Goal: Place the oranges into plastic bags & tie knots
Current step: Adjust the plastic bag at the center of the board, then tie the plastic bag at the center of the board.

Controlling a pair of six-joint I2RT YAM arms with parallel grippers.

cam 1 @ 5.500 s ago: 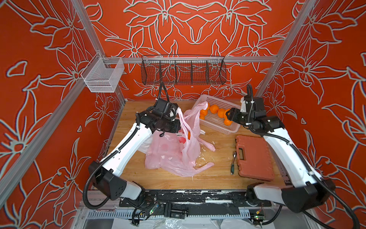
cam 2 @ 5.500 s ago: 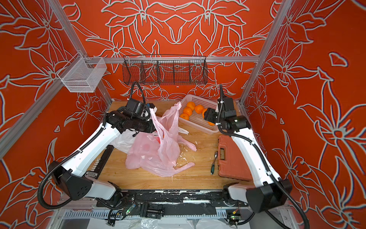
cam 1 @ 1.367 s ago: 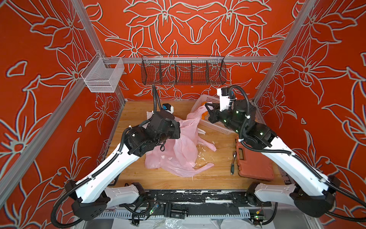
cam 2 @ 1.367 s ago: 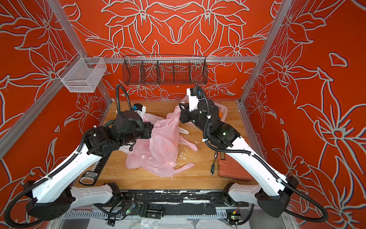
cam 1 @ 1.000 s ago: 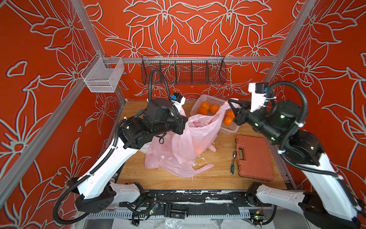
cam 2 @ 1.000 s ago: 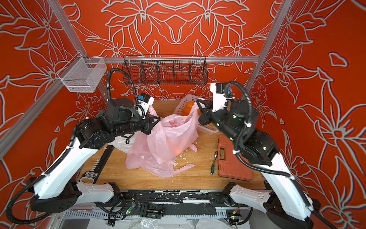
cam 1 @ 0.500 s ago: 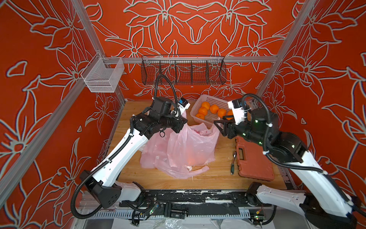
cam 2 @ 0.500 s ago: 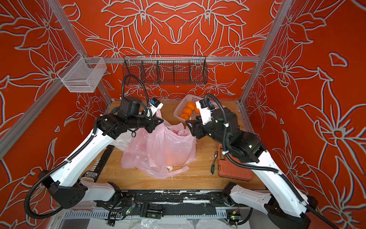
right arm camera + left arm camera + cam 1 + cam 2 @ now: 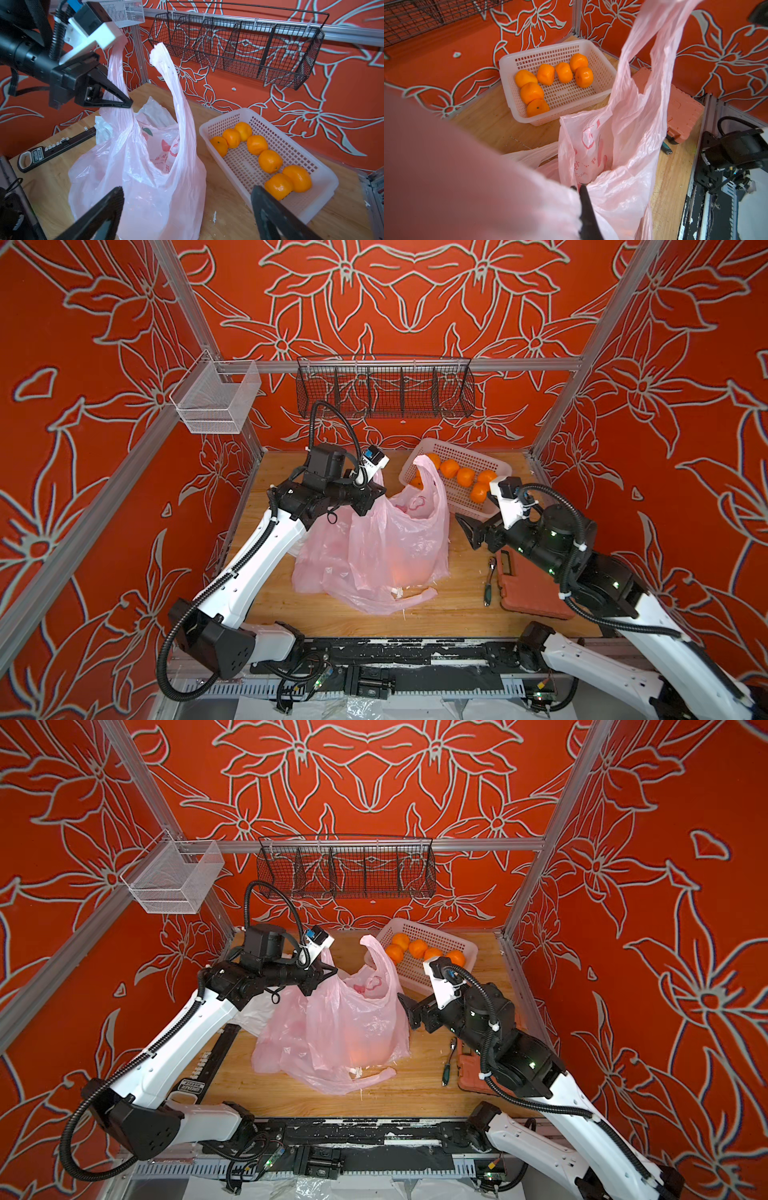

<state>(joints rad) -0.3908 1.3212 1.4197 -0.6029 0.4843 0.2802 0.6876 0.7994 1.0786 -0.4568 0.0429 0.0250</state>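
Our left pincer [image 9: 121, 102] pinches a handle [image 9: 115, 62] of the translucent pink plastic bag [image 9: 395, 547] to hold its mouth up; our right pincer [image 9: 471, 533], spread and empty, hovers beside it.

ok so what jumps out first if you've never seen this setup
A pink bag stands in the middle, one handle pinched and held up by the left gripper, the other handle sticking up free. At the back right sits a white basket with seven oranges. The right gripper hangs open beside the bag.
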